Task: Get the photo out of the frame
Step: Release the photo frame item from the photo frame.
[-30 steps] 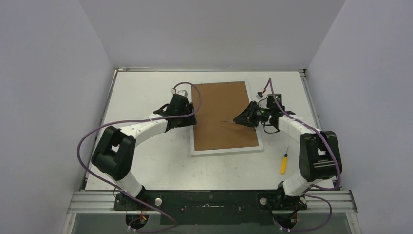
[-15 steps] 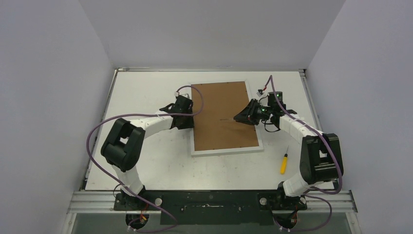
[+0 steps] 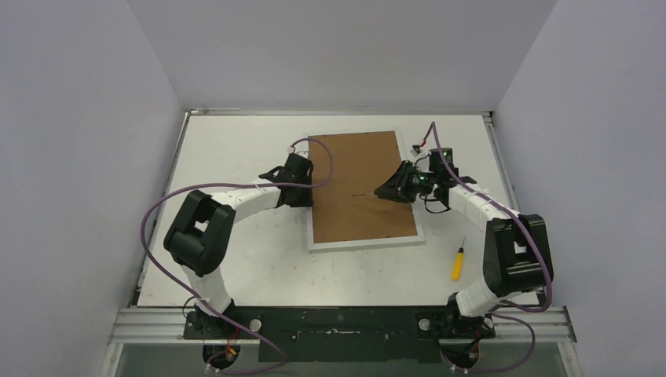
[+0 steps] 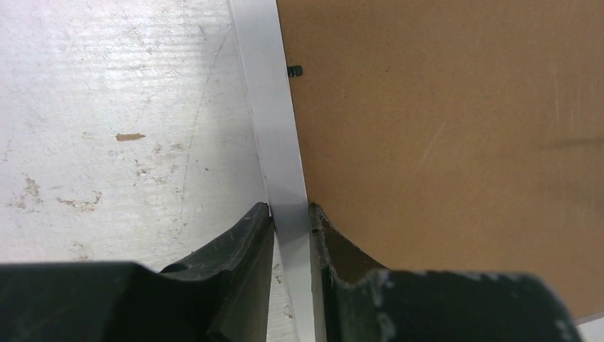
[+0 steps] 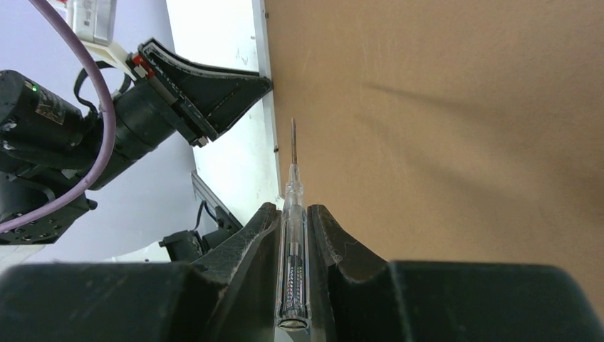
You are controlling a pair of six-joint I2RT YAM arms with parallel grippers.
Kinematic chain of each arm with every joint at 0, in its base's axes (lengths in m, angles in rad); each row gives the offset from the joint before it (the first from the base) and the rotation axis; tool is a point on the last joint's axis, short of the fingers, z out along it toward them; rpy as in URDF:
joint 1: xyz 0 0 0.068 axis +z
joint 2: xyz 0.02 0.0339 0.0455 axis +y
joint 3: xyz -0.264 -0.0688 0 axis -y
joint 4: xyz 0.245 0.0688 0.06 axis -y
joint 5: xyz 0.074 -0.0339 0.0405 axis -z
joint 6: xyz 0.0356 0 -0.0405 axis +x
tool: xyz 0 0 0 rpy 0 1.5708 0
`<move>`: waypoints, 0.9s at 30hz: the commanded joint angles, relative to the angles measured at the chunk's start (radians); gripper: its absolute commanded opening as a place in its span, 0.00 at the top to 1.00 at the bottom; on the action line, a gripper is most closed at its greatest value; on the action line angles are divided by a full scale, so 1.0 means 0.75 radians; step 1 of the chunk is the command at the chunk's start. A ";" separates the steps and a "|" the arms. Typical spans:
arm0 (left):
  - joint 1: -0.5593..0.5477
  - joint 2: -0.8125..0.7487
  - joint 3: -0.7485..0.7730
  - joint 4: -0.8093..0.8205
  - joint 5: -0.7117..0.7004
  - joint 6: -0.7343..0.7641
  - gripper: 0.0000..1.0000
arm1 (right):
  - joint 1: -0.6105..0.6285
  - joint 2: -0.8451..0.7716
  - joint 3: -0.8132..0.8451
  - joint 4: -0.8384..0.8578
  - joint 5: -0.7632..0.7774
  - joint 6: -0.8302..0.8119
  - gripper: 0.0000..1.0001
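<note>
You have one frame (image 3: 363,212), brown back up, on the scuffed white counter (image 3: 236,149). There are two tools: a clear screwdriver (image 5: 293,249) clenched in your right pincer (image 5: 292,214), and a yellow screwdriver (image 3: 457,264) lying loose. Your left pincer (image 4: 290,214) straddles the frame's border; I cannot tell whether it is clamped. The walls (image 3: 78,118) are pale.

Bright, even light; near fingers (image 4: 235,285) seemingly soft.

a: how are the arms posed?
b: both are bent inward, wrists lowered. the left gripper (image 4: 290,211) is closed on the frame (image 4: 274,107) edge, the right gripper (image 5: 292,214) clamped on a screwdriver (image 5: 293,196).
</note>
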 commanded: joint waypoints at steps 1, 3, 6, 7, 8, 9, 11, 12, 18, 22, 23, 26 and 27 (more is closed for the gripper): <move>-0.070 0.011 0.009 -0.059 -0.032 0.089 0.90 | 0.086 0.030 0.068 -0.021 0.007 -0.064 0.95; -0.095 -0.016 -0.011 -0.079 -0.054 0.094 0.90 | 0.133 0.056 0.085 -0.019 0.018 -0.063 0.95; -0.120 -0.078 -0.070 -0.094 -0.058 0.088 0.91 | 0.197 0.091 0.114 -0.009 0.035 -0.054 0.95; -0.126 -0.105 -0.096 -0.095 -0.057 0.082 0.91 | 0.210 0.099 0.118 -0.002 0.037 -0.049 0.95; -0.131 -0.136 -0.127 -0.094 -0.056 0.078 0.90 | 0.217 0.106 0.120 0.009 0.035 -0.042 0.95; -0.135 -0.165 -0.158 -0.092 -0.054 0.076 0.91 | 0.220 0.113 0.120 0.021 0.031 -0.035 0.95; -0.140 -0.238 -0.218 -0.090 -0.045 0.069 0.91 | 0.224 0.131 0.117 0.045 0.020 -0.023 0.95; -0.142 -0.266 -0.244 -0.089 -0.043 0.065 0.91 | 0.224 0.139 0.117 0.053 0.015 -0.020 0.95; -0.140 -0.376 -0.333 -0.035 -0.027 0.043 0.82 | 0.259 0.200 0.145 0.086 -0.001 -0.009 0.95; -0.135 -0.422 -0.330 0.006 0.024 0.007 0.68 | 0.295 0.279 0.217 0.080 -0.024 -0.026 0.95; -0.131 -0.442 -0.332 0.018 0.036 -0.004 0.63 | 0.301 0.302 0.237 0.077 -0.033 -0.030 0.95; -0.100 -0.508 -0.358 0.070 0.095 -0.046 0.55 | 0.312 0.380 0.290 0.078 -0.064 -0.044 0.95; -0.076 -0.530 -0.375 0.092 0.108 -0.062 0.53 | 0.314 0.401 0.305 0.081 -0.072 -0.046 0.95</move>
